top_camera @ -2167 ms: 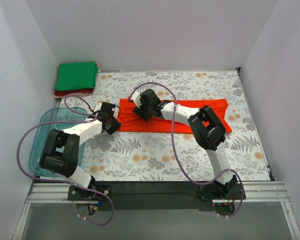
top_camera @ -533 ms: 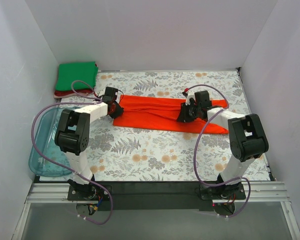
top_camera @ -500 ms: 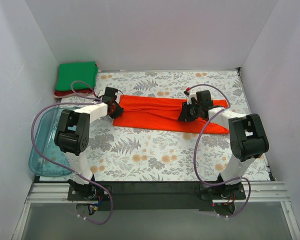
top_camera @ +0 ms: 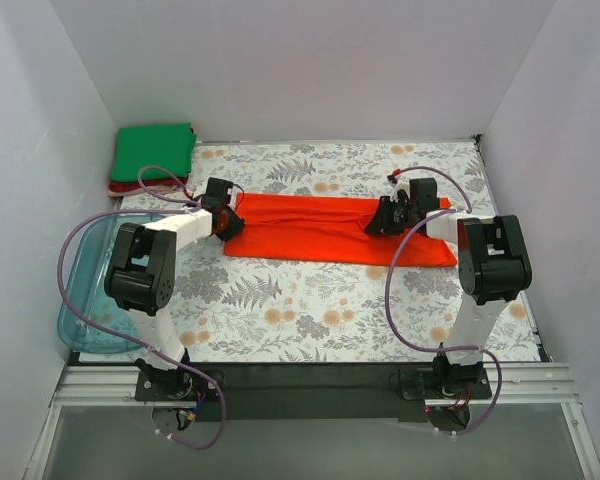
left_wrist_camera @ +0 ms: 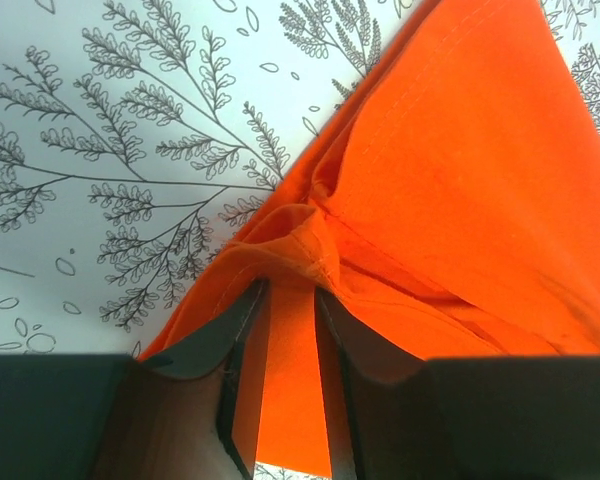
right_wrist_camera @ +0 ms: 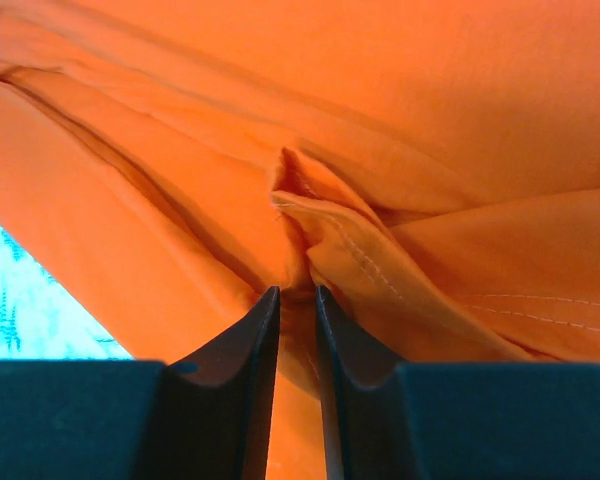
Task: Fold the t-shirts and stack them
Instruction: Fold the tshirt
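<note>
Has just nipped a raised, stitched fold of the orange-red t-shirt (top_camera: 310, 232) in the right gripper (top_camera: 376, 226), jaws narrow, with cloth caught between the fingertips (right_wrist_camera: 252, 345). Has let go of the shirt's left end with the left gripper (top_camera: 228, 226), jaws opening over a bunched hem. Leaves the shirt lying flat on the bench (top_camera: 310, 320), midway between near and far, drawn out left to right as one long band between the two grippers.

Suggests a lengthwise fold already made and the left end let go, ready for bringing one end over the other; judged roughly midway through this shirt. Calls for lifting both ends together, or risks dragging the band askew. Leaves untouched, at the far left corner, the green t-shirt (top_camera: 153, 150) folded square on top of the dark red t-shirt (top_camera: 125, 187), well apart from the band, and nearer on the left the blue tub (top_camera: 80, 300).

Against the earliest view: no longer reaches the right arm across to the shirt's left half; now works near the right end, forearm off the cloth. Has carried the left gripper a little farther away along the left end.

Against half a second back: has kept the right gripper at about the same spot, and has left the band much as it was.
</note>
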`<state>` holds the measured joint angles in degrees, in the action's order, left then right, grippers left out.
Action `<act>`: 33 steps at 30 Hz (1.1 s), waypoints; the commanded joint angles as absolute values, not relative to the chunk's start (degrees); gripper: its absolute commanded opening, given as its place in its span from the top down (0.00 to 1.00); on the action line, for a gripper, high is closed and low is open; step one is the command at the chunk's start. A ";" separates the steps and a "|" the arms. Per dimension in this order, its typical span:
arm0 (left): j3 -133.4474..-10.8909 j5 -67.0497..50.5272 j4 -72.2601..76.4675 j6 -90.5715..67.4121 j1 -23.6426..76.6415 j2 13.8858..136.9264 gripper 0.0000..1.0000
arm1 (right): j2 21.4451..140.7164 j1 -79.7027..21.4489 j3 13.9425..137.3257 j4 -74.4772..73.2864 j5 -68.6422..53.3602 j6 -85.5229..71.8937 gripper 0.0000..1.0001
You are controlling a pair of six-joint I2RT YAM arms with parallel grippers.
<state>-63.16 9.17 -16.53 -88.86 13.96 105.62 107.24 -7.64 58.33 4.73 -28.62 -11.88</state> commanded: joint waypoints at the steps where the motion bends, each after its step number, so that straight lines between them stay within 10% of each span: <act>1: -61.78 12.22 -23.64 -87.19 13.18 103.89 0.75 | 104.78 -7.29 61.08 6.59 -32.43 -13.18 0.72; 12: -62.76 13.19 -25.40 -81.39 15.82 88.53 0.39 | 92.38 -6.07 57.32 3.78 -20.48 -13.88 0.53; 25: -57.48 2.47 -15.58 -74.01 26.80 89.10 0.26 | 92.02 2.72 52.74 4.30 -20.03 -24.52 0.50; 33: -75.81 -3.51 -10.20 -64.18 33.13 105.62 0.23 | 95.80 5.09 53.09 6.41 -23.03 -28.30 0.50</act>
<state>-68.25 0.27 -15.18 -69.89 31.92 102.35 94.61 4.25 52.75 3.64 -21.02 -25.61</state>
